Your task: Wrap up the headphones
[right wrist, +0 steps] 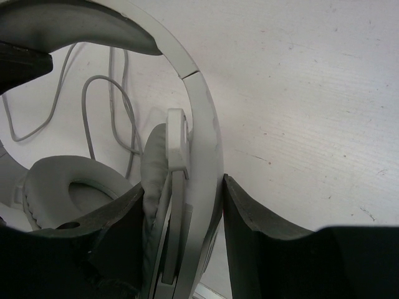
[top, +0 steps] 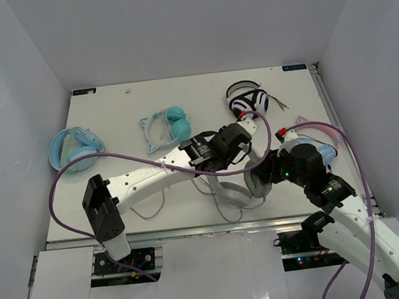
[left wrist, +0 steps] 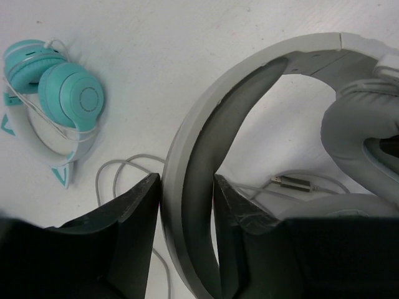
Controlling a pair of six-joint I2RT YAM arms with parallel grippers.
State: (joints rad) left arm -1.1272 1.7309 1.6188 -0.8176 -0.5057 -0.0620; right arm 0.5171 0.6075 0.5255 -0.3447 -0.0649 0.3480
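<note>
left gripper (left wrist: 186, 182) is clamped across the headband (left wrist: 187, 124) of the headphones (top: 227, 193), which lie at 5 o'clock from the middle of the table (top: 109, 109). right gripper (right wrist: 184, 184) pinches the band beside a cup (right wrist: 154, 168). they look light: stiff, springy band, soft pads, limp cable (left wrist: 98, 184), so grip the band. the left arm reaches toward 2 o'clock, the right toward 10.
</note>
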